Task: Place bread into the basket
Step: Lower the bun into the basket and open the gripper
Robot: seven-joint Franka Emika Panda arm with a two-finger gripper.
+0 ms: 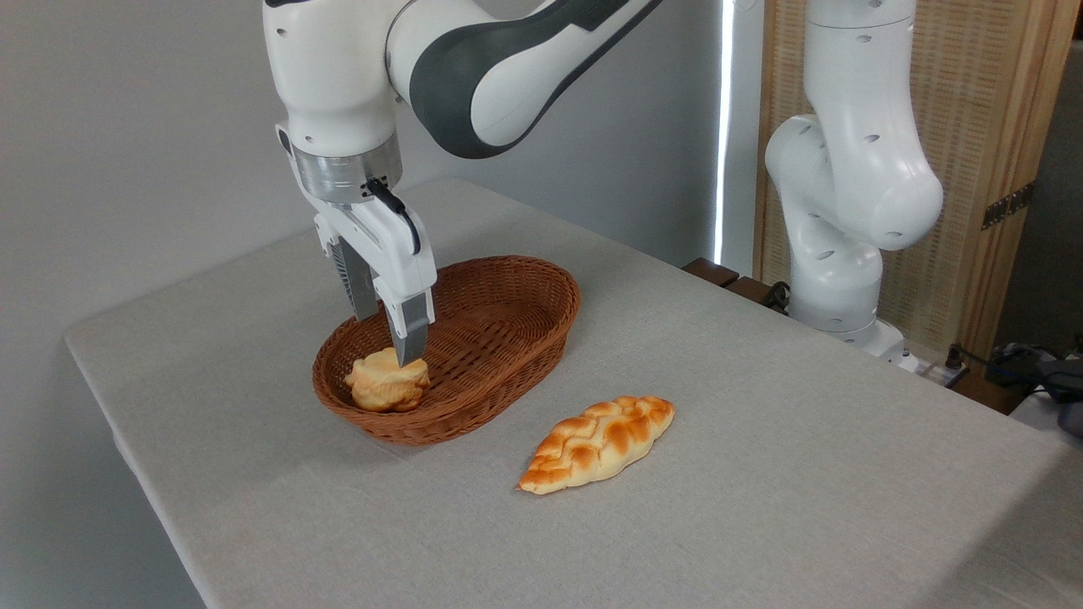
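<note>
Bread sits inside the basket, down at the near-left end, resting on the woven floor against the wall. It's the small, lumpy, pale-golden bun. Right above it hangs the gripper, pointing straight down from the white arm. Its fingers are spread apart, clearly parted with a gap between them. The front finger's tip reaches down to the top of the bun, and whether it actually touches is hard to tell from this angle; the rear finger stands behind, over the basket's far-left rim. Nothing is clamped between them. The basket itself, oval and reddish-brown, lies on the grey tablecloth. Just beside it to the right, outside on the cloth, lies a longer braided loaf, glossy and orange-brown, apart from the basket's wall.
</note>
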